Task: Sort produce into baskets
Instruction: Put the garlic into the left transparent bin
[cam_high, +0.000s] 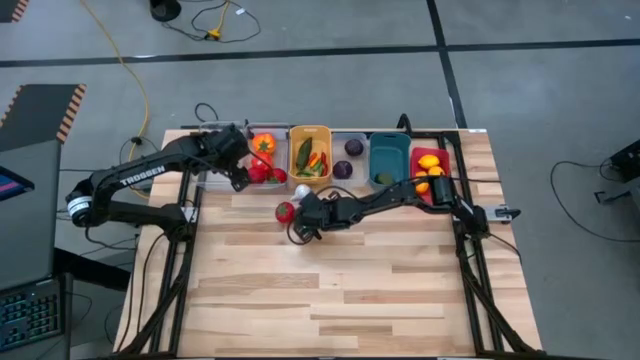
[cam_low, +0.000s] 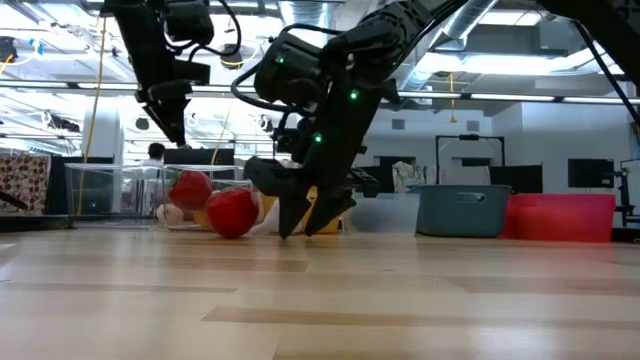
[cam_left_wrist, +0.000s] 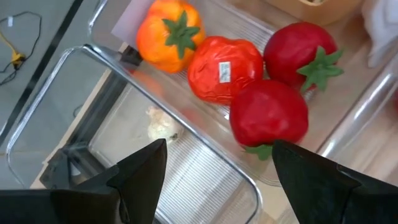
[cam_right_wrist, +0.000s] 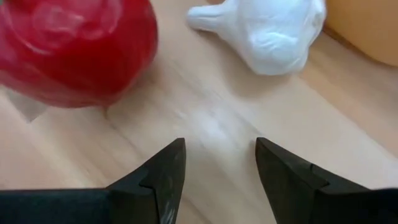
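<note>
Now, right gripper (cam_high: 303, 222): hanging low over the worktop (cam_high: 330, 300), its fingers (cam_right_wrist: 163, 171) standing apart and gripping nothing
Red tomato (cam_right_wrist: 74, 50): lying on the bare wood just ahead of the right gripper's open fingers, in front of the bins
White garlic (cam_right_wrist: 264, 31): resting on the wood beside the red tomato, near the orange-yellow bin (cam_high: 310, 152)
Left gripper (cam_high: 240, 172): hovering over the clear bin (cam_left_wrist: 186, 146) toward the left end of the row, fingers (cam_left_wrist: 143, 171) spread wide and empty
Clear bin contents: three red pieces (cam_left_wrist: 270, 112) and one orange piece (cam_left_wrist: 168, 34) lying touching one another
Orange-yellow bin: holding green pieces and thin chilies (cam_high: 312, 160)
Next clear bin (cam_high: 348, 157): holding two dark purple balls (cam_high: 343, 169)
Teal bin (cam_high: 389, 157): sitting between that clear bin and the red bin (cam_high: 430, 172)
Red bin: holding yellow-orange citrus (cam_high: 428, 162), partly covered by the right arm
</note>
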